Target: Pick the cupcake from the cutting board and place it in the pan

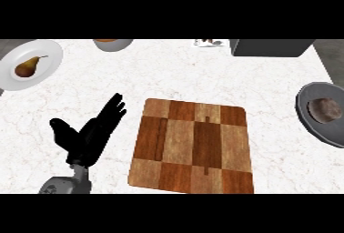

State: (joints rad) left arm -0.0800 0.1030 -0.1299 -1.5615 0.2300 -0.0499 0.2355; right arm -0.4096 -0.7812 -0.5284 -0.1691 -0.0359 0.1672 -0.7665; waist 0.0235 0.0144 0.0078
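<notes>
From the head view we look down on a white marble-patterned counter [80, 104] with faint veining. Our landmark is the cutting board [193, 146], a rectangular slab with rounded corners, made of checkered blocks of light and dark wood with visible grain. We see nothing lying on the board's top.

To the right of the board, at the counter's edge, we see the pan [310, 122], a round dark grey metal vessel partly cut off by the frame. Inside it sits the cupcake [325, 109], a rounded brownish lump with a rough top, resting on the pan's floor well apart from the board.

Just left of the board we find the left hand [88, 133], black and matte on a grey forearm. Its fingers are straight and held side by side, pointing up and toward the board's far left corner, with the thumb spread out to the left. It holds nothing.

Far to the upper left of the board lies a round white plate [48, 51] carrying a brown pear [27, 68] with a thin stem. Beyond the board's far edge we see a pale bowl [113, 44], cut off, and farther right a grey boxy object [272, 47].
</notes>
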